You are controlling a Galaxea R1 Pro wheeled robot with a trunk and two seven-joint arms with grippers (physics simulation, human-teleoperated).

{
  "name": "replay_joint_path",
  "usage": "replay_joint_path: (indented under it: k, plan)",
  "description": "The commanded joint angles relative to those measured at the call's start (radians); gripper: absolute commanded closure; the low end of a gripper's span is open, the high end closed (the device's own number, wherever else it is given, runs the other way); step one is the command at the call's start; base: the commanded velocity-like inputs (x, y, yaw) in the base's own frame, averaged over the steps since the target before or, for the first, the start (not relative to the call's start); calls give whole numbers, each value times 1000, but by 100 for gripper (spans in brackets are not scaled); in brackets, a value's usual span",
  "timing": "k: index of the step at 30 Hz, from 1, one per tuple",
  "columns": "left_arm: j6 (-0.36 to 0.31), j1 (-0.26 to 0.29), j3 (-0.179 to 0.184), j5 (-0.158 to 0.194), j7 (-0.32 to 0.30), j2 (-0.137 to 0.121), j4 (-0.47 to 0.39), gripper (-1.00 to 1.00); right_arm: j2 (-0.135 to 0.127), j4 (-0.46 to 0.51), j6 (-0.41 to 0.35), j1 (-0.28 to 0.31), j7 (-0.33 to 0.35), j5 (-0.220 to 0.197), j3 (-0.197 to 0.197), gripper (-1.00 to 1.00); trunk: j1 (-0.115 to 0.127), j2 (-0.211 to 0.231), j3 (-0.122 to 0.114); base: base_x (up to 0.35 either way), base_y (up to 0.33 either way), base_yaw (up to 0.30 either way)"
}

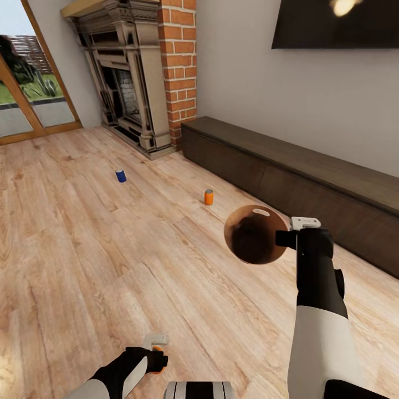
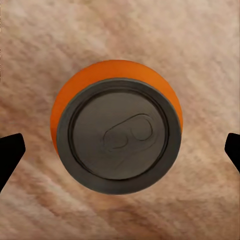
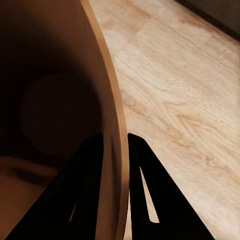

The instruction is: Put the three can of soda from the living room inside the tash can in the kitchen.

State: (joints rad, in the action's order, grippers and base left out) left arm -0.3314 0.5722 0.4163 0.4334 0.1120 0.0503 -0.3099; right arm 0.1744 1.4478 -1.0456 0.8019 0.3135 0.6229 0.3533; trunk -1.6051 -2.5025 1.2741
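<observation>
A home living room: a brick fireplace [image 1: 138, 83] with ornate surround, a wall-mounted TV [image 1: 335, 23], 1 long low dark wooden bench [image 1: 293, 177], pale plank floor [image 1: 83, 249] and a glazed garden door [image 1: 30, 77].

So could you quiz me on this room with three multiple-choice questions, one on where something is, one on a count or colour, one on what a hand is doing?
1. Where does the blue can stand?
A. on the wooden floor
B. on the dark bench
C. inside the bin

2. How many orange cans can be seen?
A. none
B. one
C. two

3. What is the right gripper doing?
A. hanging open
B. pinching the bin's wall
C. holding a can

Answers: 1 A, it sits on the planks before the fireplace. 2 C, one near the bench, one under the open left gripper. 3 B, its fingers straddle the rim.
</observation>
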Motion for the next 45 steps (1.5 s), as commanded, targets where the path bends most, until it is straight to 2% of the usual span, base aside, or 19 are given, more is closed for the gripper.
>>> replay_joint_path:
  k: [1, 34, 39, 45]
  plan:
    - [0, 0, 0, 0, 0, 0, 0, -100, 0, 0, -2, 0, 6, -15, -2, 100, 0, 0, 0, 0, 0, 0]
    - [-1, 0, -2, -5, 9, -1, 0, -100, 0, 0, -2, -1, 6, -15, -10, 100, 0, 0, 0, 0, 0, 0]
    - [-1, 0, -1, -4, 9, -1, 0, -100, 0, 0, -2, -1, 6, -15, -10, 100, -2, -1, 19, 0, 0, 0]
    - [0, 0, 0, -3, 9, -1, 0, -100, 0, 0, -2, -1, 6, -15, -10, 100, -2, -1, 19, 0, 0, 0]
